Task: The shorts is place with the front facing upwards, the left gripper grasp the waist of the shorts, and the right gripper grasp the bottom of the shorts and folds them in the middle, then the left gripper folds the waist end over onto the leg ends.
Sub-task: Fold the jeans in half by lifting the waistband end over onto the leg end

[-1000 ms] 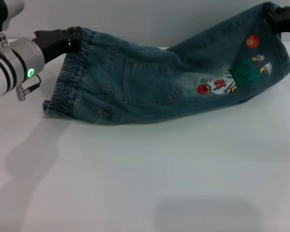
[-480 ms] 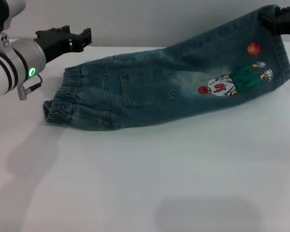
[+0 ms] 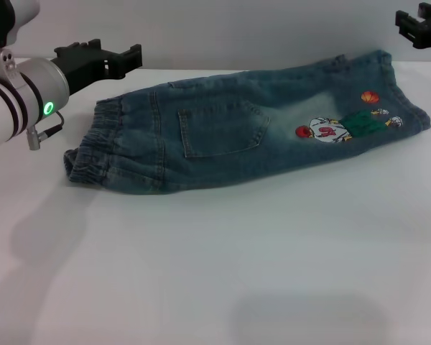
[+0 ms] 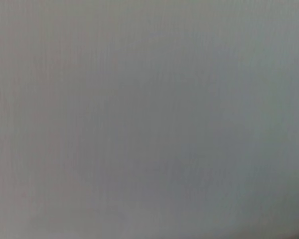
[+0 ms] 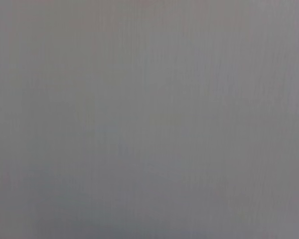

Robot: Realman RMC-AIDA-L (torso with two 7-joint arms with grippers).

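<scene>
1. Table [image 3: 215,287]: smooth, matte white surface; the near edge and middle are bare, with soft grey shadows on them.
2. Shorts [image 3: 237,136]: blue-green denim, lying flat and folded lengthwise along the far edge of the table, running from the far left toward the far right corner. Not touched by either hand.
3. Waist [image 3: 93,147]: gathered elastic band, ruffled and puckered, at the left end of the shorts, the end nearer the far left corner.
4. Back pocket [image 3: 223,129]: stitched five-sided patch pocket, darker denim, facing up just right of the waist.
5. Cartoon patch [image 3: 345,126]: small printed figure in green, white and red, with an orange ball above it, on a pale faded area near the right end.
6. Leg ends [image 3: 409,93]: straight stitched hem at the far right, flat on the table.
7. Left hand [image 3: 118,59]: black blocky jaws on a thick white-and-silver arm with black rings and a green light; jaws spread apart, holding nothing, just beyond the waist at the far left.
8. Right hand [image 3: 420,25]: all-black, at the far right corner, above and apart from the leg ends; partly cut off, jaws part open.
9. Both wrist views: plain grey only.
</scene>
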